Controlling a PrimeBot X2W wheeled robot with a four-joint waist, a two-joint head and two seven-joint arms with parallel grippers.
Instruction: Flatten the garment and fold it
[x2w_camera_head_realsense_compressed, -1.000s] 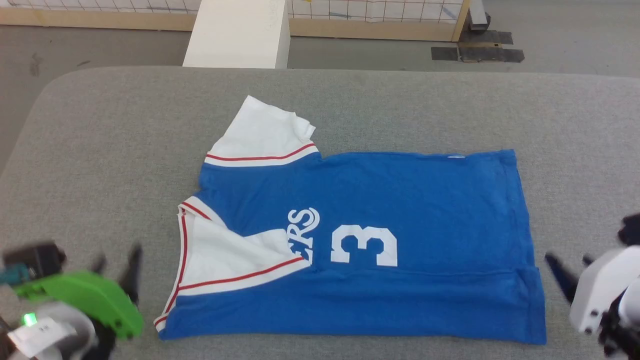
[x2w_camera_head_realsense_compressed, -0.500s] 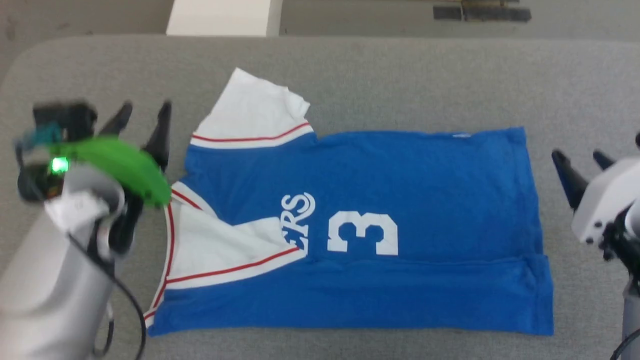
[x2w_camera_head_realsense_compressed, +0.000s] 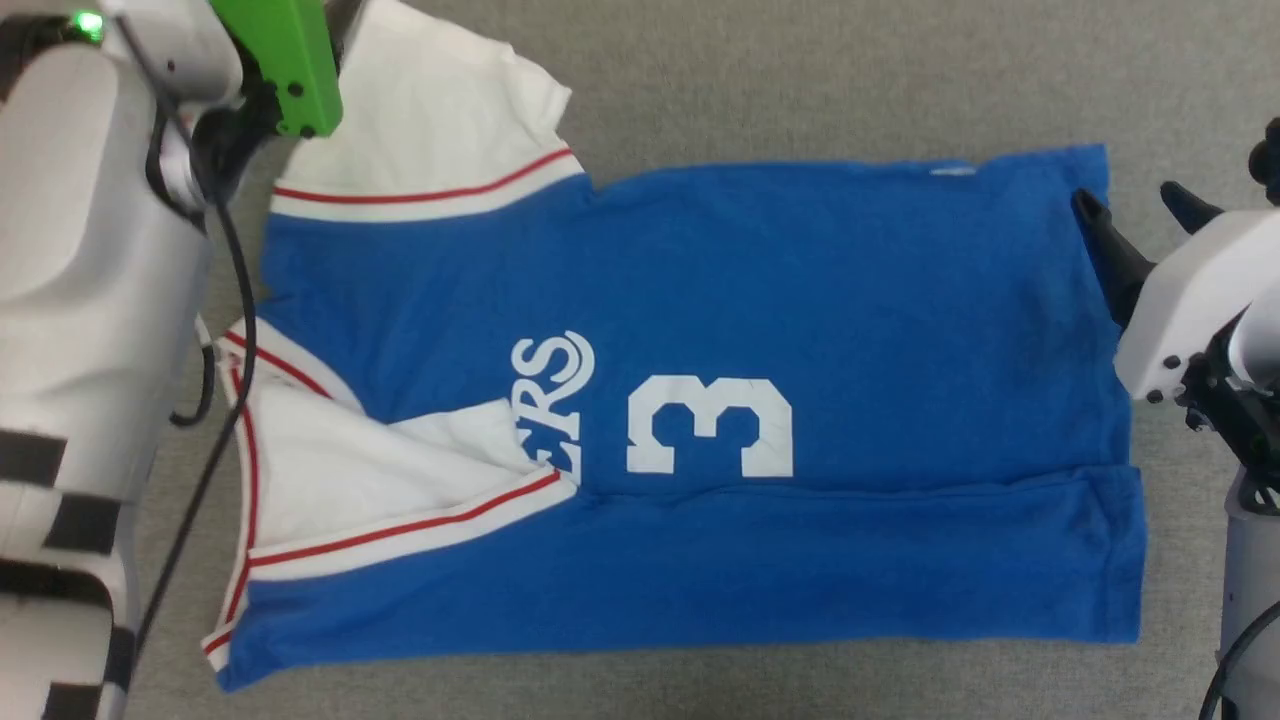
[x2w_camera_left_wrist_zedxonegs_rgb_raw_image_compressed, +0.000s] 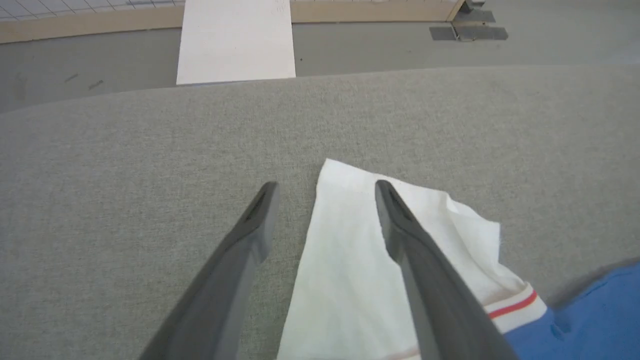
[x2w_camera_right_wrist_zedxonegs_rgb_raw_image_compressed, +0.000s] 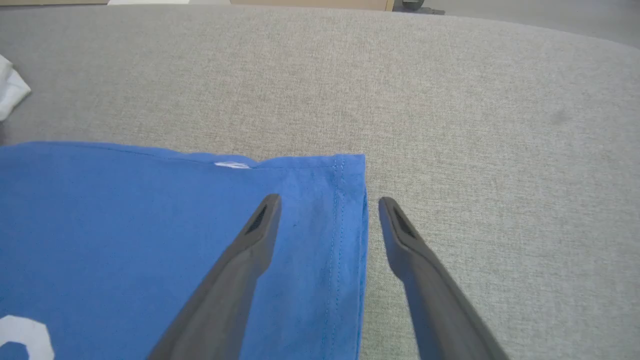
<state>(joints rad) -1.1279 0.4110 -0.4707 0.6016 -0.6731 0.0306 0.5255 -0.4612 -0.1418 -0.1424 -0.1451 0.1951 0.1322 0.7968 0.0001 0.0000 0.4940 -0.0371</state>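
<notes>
The garment (x2w_camera_head_realsense_compressed: 800, 300) lies mostly flat on the grey table, blue with a white "3". Its near white sleeve (x2w_camera_head_realsense_compressed: 330, 470) is folded in over the chest, and its far white sleeve (x2w_camera_head_realsense_compressed: 430, 110) lies spread at the top left. In the left wrist view my left gripper (x2w_camera_left_wrist_zedxonegs_rgb_raw_image_compressed: 325, 186) is open, its fingers straddling the far sleeve's (x2w_camera_left_wrist_zedxonegs_rgb_raw_image_compressed: 345, 260) outer edge near the corner. My right gripper (x2w_camera_head_realsense_compressed: 1135, 215) is open at the hem's far corner. In the right wrist view its fingers (x2w_camera_right_wrist_zedxonegs_rgb_raw_image_compressed: 328, 201) straddle the stitched blue hem (x2w_camera_right_wrist_zedxonegs_rgb_raw_image_compressed: 345, 240). Neither holds any cloth.
The grey padded table (x2w_camera_left_wrist_zedxonegs_rgb_raw_image_compressed: 125, 150) stretches well beyond the garment on every side. Past its far edge stand a white block (x2w_camera_left_wrist_zedxonegs_rgb_raw_image_compressed: 235, 40) and a wooden rail (x2w_camera_left_wrist_zedxonegs_rgb_raw_image_compressed: 75, 27) on a grey floor. My left forearm (x2w_camera_head_realsense_compressed: 90, 300) runs along the garment's left side.
The head camera has tilted down and closer. My left arm has reached forward from the near left to the far sleeve. My right gripper has moved forward to the hem's far corner.
</notes>
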